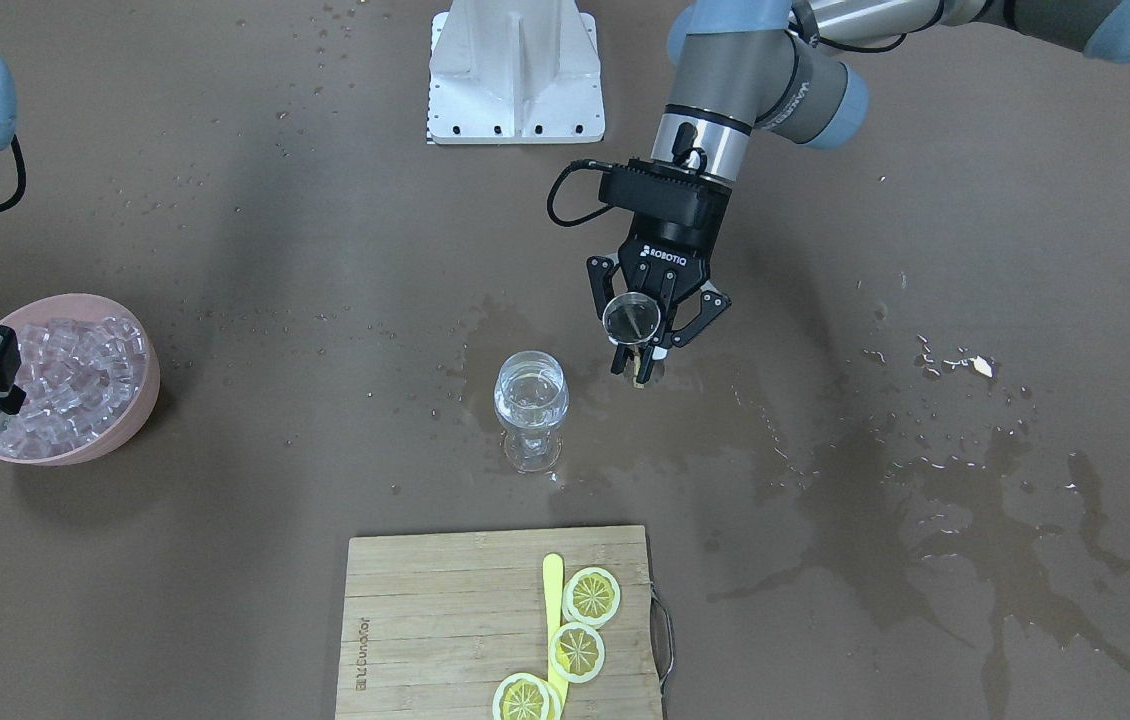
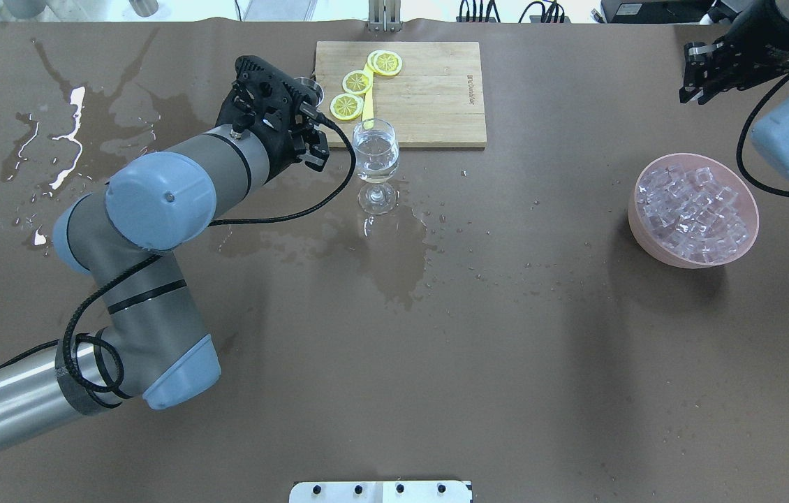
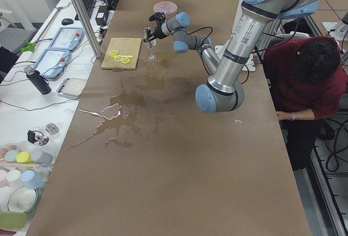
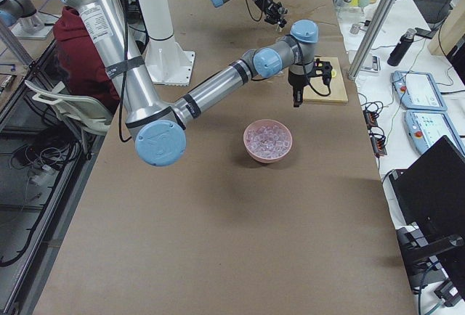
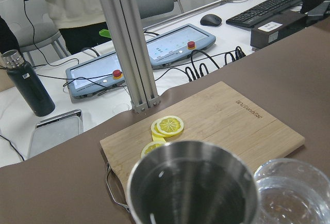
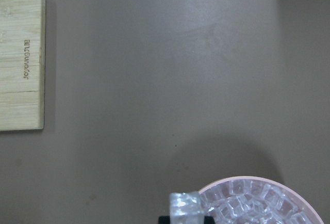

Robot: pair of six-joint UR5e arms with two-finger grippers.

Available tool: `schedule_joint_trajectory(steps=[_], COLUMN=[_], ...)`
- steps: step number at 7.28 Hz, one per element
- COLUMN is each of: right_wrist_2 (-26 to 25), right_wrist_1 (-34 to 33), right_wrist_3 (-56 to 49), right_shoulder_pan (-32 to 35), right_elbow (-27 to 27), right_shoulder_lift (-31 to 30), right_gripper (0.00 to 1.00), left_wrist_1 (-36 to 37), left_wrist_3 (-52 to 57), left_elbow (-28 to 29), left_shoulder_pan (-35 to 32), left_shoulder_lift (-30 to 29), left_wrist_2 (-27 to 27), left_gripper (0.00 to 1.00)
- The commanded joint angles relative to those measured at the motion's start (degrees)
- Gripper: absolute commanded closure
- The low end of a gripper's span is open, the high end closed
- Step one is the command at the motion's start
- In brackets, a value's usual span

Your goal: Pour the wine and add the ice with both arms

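Left gripper (image 1: 637, 350): clamped on upright jigger (image 1: 632, 319), just beside glass (image 2: 375, 168); the nearer arm.
Right gripper (image 2: 696, 89): pinching one cube (image 6: 186, 206) above bowl (image 2: 674, 260).
Bowl: ice (image 2: 695, 209) heaped; well right of glass.
Glass: wine (image 1: 530, 392) inside; well left of held cube.

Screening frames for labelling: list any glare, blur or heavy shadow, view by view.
Overhead exterior: the spilled liquid at the left glares white; soft arm shadows elsewhere. Left wrist: the jigger crowds the foreground, slightly soft. Right wrist: the ice cube at the bottom edge is cropped; a broad shadow lies beside the bowl. Front-facing: even light, the spill reads mostly dark.
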Motion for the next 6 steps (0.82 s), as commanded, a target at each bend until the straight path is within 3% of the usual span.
schedule_joint_trajectory(steps=[1, 6], right_wrist_2=[-0.83, -0.74], right_wrist_1=[-0.15, -0.15], right_wrist_3=[1.08, 8.99], right_shoulder_pan=[-0.51, -2.36], right_elbow=[-0.34, -0.6], right_shoulder_lift=[1.83, 5.7], right_gripper=[0.96, 0.96], left_wrist_1=[0.71, 7.73], left_wrist_3=[2.28, 8.87], left_elbow=[1.09, 2.77], left_shoulder_pan=[0.11, 0.2], left_shoulder_lift=[-0.94, -5.33], left_wrist_2=[0.08, 1.31], left_gripper=[1.0, 1.0])
